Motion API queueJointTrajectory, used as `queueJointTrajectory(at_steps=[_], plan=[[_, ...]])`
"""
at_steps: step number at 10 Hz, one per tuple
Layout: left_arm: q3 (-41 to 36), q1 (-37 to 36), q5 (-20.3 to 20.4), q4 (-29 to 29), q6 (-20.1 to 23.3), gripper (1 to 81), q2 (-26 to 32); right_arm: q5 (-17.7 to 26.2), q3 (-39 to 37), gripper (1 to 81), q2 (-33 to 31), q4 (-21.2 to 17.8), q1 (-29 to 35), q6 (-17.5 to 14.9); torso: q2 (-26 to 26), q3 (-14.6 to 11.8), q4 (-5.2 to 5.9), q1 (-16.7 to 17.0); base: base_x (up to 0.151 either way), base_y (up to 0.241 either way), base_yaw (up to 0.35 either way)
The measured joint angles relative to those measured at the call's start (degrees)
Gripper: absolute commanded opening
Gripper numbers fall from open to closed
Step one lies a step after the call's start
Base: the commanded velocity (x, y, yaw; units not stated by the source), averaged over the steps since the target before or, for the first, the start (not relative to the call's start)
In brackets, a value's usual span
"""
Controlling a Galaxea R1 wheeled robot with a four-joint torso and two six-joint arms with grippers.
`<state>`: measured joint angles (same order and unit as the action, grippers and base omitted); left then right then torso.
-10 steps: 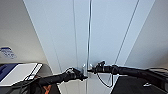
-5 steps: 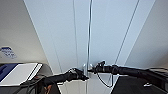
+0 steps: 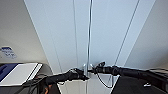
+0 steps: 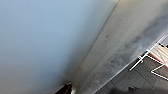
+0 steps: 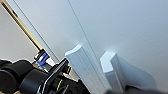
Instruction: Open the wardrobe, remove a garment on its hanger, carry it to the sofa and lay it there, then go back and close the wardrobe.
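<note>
Two end effectors held at wardrobe [image 3: 100,32] handles, 6 o'clock: left end effector [image 3: 83,75], right end effector [image 3: 93,70]. Right fingers open; left finger state cannot be told. Doors shut. Slip risked if handles poorly gripped.

A white flat board [image 3: 21,72] lies on a dark low surface [image 3: 15,88] beside the wardrobe [image 3: 82,32].
</note>
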<state>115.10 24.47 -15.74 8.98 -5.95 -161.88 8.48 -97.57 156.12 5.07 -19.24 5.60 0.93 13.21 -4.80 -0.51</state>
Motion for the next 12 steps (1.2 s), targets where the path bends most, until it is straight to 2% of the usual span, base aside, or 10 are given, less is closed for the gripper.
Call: queueJointTrajectory(at_steps=[8,12], plan=[[-11.06,-0.27,0.72,3.25,-1.38,81.1,5.1,-4.55,3.3,81.1,-1.63,0.18,-2.72,-0.67,-0.09,0.04,0.0,-0.13,0.0,0.0,0.0],[-14.6,2.29,4.97,6.3,-0.35,81.1,7.3,-5.84,4.85,81.1,-2.43,0.38,-3.74,-1.19,-0.09,0.04,0.0,-0.13,0.0,0.0,0.0]])
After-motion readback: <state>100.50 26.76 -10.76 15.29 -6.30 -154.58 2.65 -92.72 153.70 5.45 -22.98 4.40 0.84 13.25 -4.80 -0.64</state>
